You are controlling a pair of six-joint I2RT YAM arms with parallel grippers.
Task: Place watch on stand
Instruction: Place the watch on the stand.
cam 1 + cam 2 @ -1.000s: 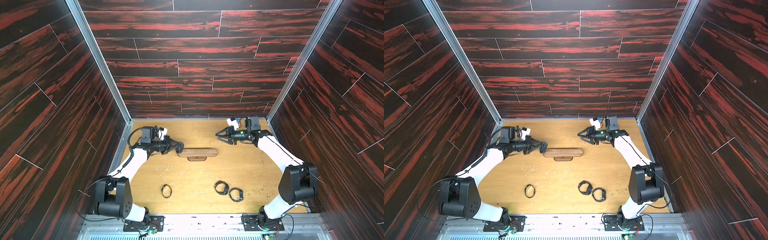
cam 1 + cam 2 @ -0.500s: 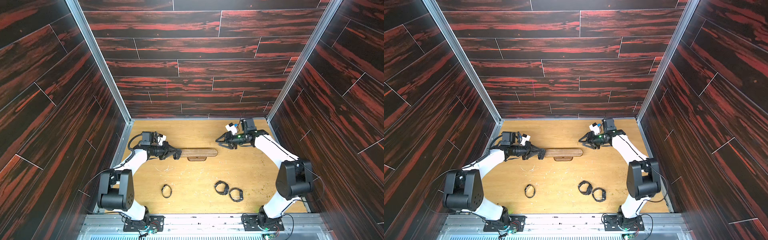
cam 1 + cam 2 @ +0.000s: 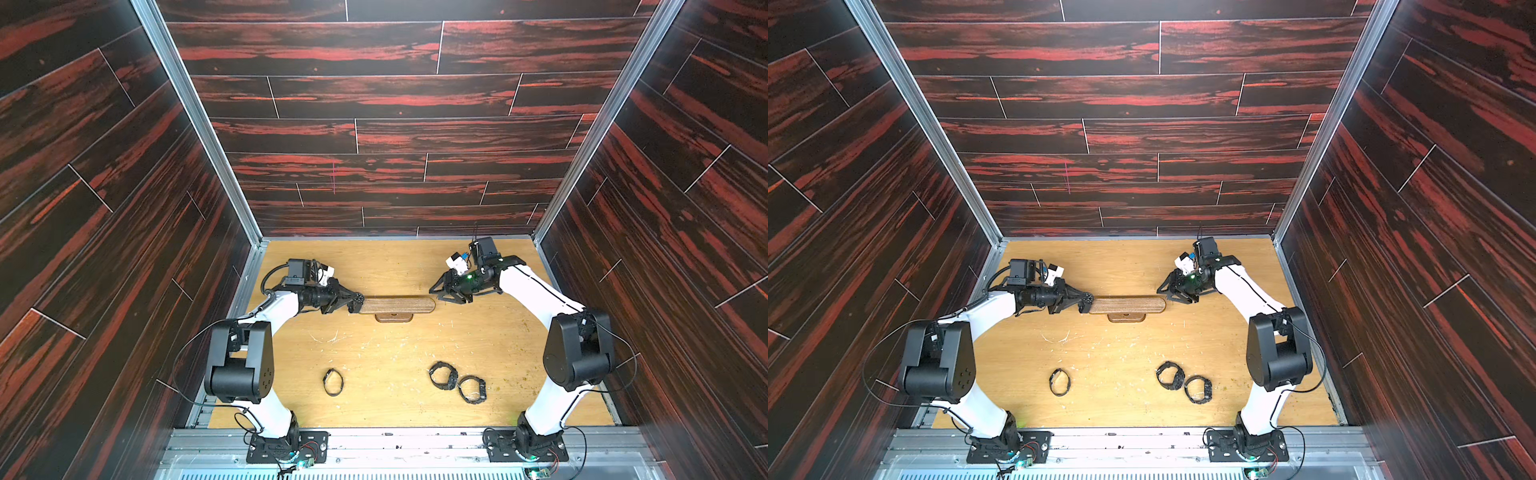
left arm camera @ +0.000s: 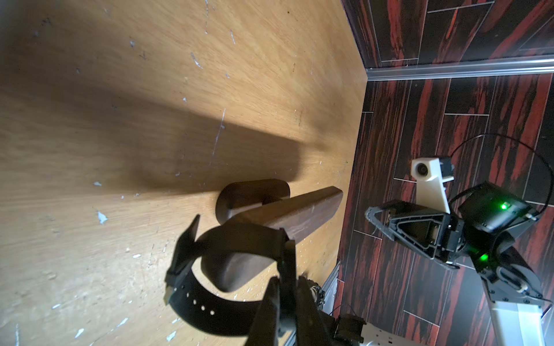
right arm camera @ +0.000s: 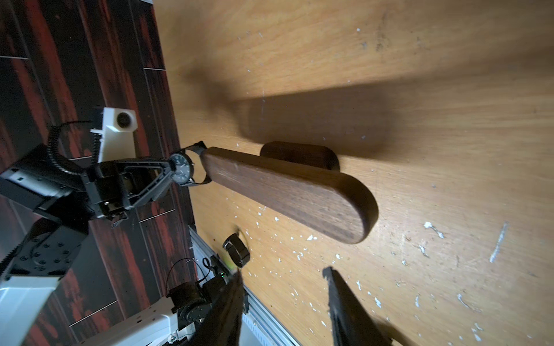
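Observation:
The stand (image 3: 397, 305) (image 3: 1127, 305) is a dark-brown wooden bar on a small base, mid-table. My left gripper (image 3: 353, 301) (image 3: 1084, 302) is at the bar's left end, shut on a black watch (image 3: 357, 299). In the left wrist view the gripper (image 4: 287, 280) pinches the watch, and the strap (image 4: 198, 302) loops around the stand's (image 4: 293, 215) rounded tip. The right wrist view shows the watch face (image 5: 181, 169) at the far end of the stand (image 5: 287, 191). My right gripper (image 3: 435, 293) (image 3: 1163, 293) (image 5: 283, 272) is open and empty, just off the bar's right end.
Three more black watches lie near the table's front: one at front left (image 3: 333, 381) (image 3: 1059, 381) and two side by side at front right (image 3: 443, 375) (image 3: 471, 388). One of them (image 5: 236, 250) shows in the right wrist view. Dark panelled walls enclose the table on three sides.
My left arm has shifted its pose, keeping the watch at the bar's left end. The right gripper has come nearer the bar's right end.

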